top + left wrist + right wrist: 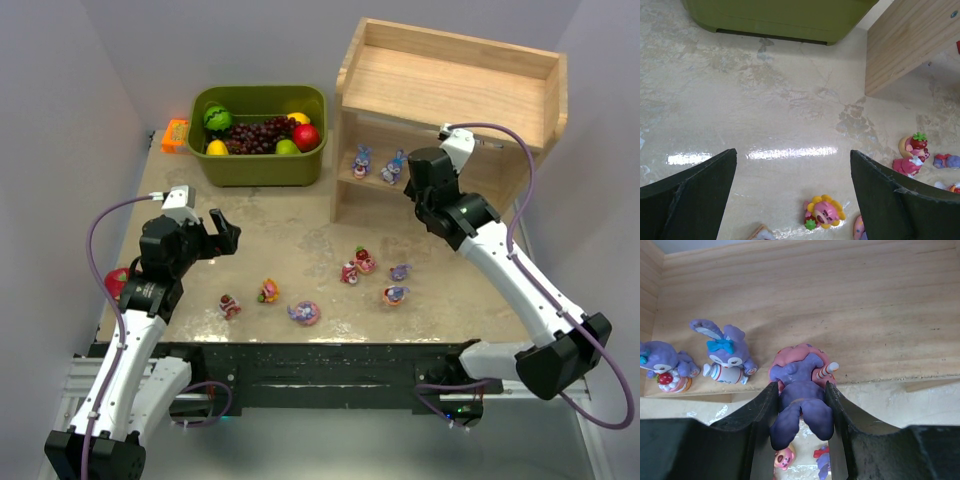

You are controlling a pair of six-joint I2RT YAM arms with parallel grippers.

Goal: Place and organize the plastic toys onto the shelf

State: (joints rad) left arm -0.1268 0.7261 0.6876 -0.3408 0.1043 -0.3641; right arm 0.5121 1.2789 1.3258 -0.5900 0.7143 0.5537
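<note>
The wooden shelf (pixel 455 80) stands at the back right. Two blue-purple bunnies (pixel 361 160) (pixel 393 167) sit on its lower tier, and the right wrist view shows them side by side (pixel 665 365) (pixel 726 355). My right gripper (pixel 801 390) is shut on a purple bunny with a pink base (pixel 800 375), held at the front edge of that lower board (pixel 865 315). It reaches in beside the two bunnies (pixel 420 185). Several plastic toys lie on the table, among them a flower bear (pixel 825 212) and a strawberry bear (pixel 915 147). My left gripper (pixel 792 155) hangs open above the table, nothing between its fingers.
An olive-green bin (pixel 258 160) with fake fruit stands at the back centre, an orange item (pixel 175 135) to its left. A red fruit (pixel 117 282) lies by the left arm. Loose figurines (pixel 304 313) (pixel 395 295) are scattered near the front.
</note>
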